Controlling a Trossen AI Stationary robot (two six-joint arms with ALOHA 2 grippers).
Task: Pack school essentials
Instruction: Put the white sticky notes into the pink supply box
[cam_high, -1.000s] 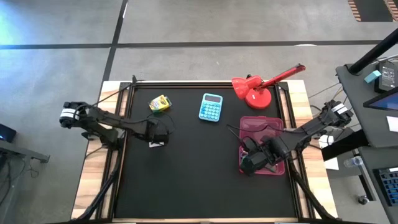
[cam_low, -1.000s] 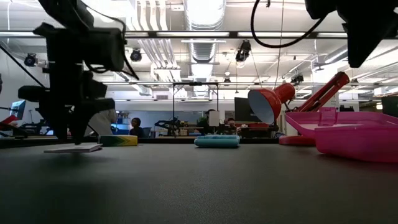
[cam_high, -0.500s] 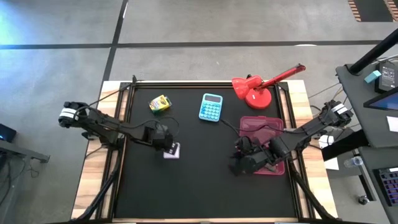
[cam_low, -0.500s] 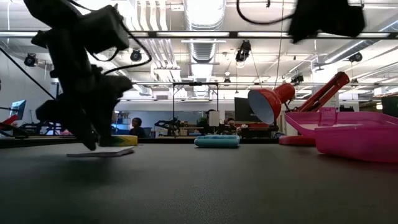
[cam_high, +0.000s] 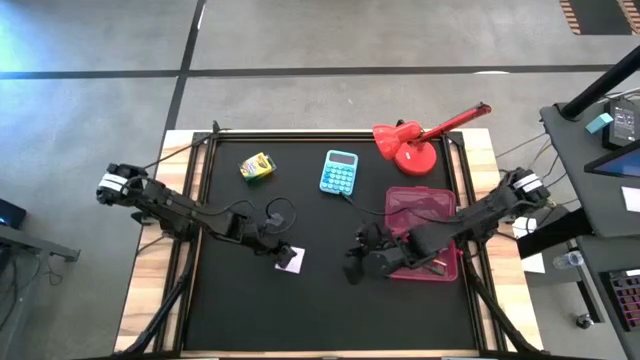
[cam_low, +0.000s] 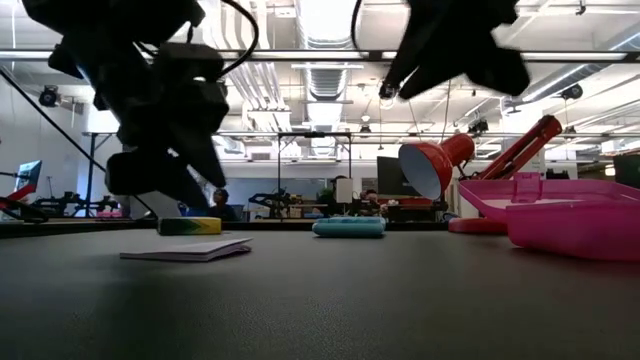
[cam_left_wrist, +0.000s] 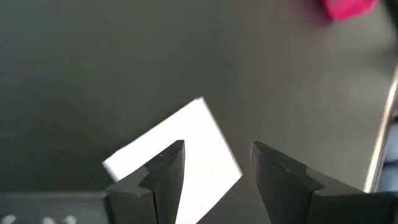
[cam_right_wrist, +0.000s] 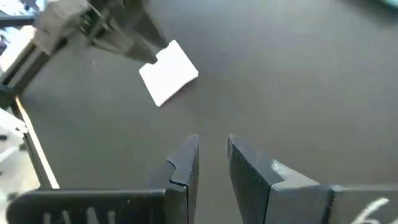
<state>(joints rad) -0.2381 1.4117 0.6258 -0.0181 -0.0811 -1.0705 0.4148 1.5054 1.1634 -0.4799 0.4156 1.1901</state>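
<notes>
Tabletop (cam_high: 330, 300) under me: black mat, matt, finely grained; pale wood strips at sides. Paper note (cam_high: 289, 259): thin flat sheet, matt, looks white. Pink box (cam_low: 565, 218): translucent glossy plastic. Lamp (cam_low: 440, 165): shiny red shade. My fingers (cam_left_wrist: 163, 177): dark matt plastic.

Black table (cam_high: 230, 310) carries paper note (cam_high: 290, 259), crayon box (cam_high: 257, 166), calculator (cam_high: 340, 172), lamp (cam_high: 405, 146), pink case (cam_high: 425, 205)

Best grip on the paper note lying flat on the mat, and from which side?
Probably by an edge. The paper note lies flat on the black mat with nothing to close around from above; in the low view one edge looks slightly lifted. Coming in low toward that edge looks best. The left hand hangs open just over it.
</notes>
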